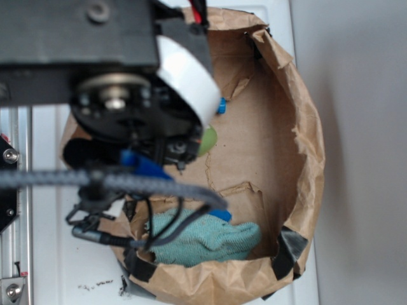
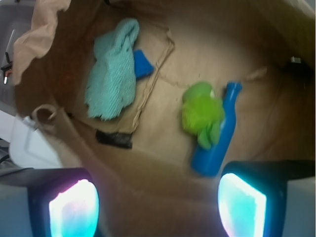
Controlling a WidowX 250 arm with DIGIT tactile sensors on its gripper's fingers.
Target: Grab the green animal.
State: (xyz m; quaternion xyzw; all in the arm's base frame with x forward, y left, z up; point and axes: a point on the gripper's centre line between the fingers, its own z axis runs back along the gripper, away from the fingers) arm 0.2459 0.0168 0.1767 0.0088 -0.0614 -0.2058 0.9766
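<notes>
Clearly the grab was not yet made: in the wrist view the gripper hung released and empty above the paper bag, its two pads spread wide, and the green animal lay untouched on the bag's floor, to the right of centre. What was left, by my judgement, was to descend, centre on the toy and close. The blue bottle lay touching the animal's right side and could get caught in the grasp, while the teal cloth lay well apart at far left, over a small blue item.
</notes>
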